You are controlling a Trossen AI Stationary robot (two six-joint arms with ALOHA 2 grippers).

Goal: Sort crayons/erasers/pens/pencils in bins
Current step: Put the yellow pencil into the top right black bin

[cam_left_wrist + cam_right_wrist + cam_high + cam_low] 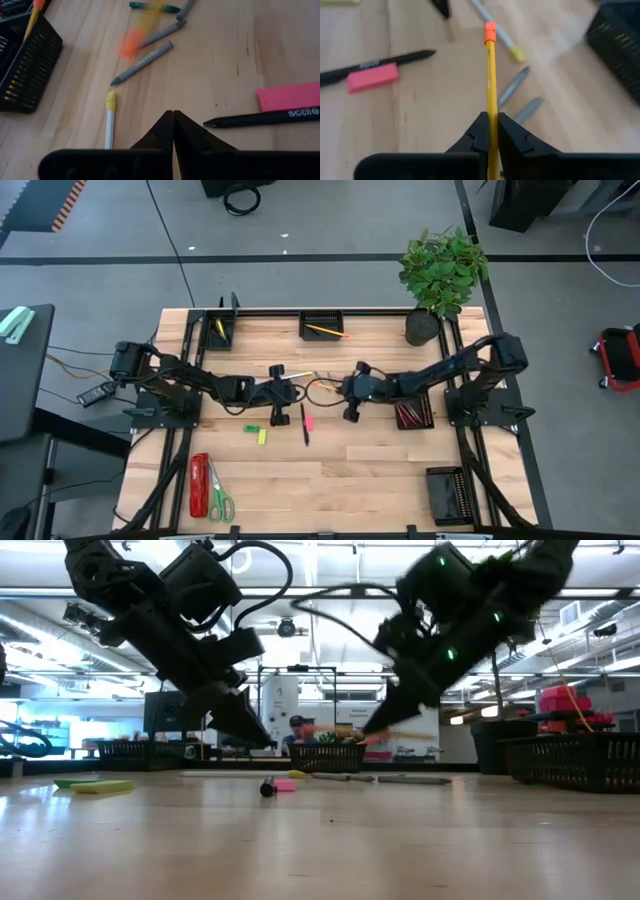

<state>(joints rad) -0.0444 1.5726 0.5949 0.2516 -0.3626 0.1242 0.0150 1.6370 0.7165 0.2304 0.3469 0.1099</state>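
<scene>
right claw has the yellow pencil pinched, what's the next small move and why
Probably lift it and swing toward the back bin that already holds a pencil. The right claw is shut on the yellow pencil, just above the table with grey crayons underneath. The left claw is shut and empty.

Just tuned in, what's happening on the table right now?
The right gripper is shut on a yellow pencil and holds it above the middle of the table. The left gripper is shut and empty, just above the wood beside a black pen and a pink eraser. Grey crayons lie loose; one bin has a pencil in it.
</scene>
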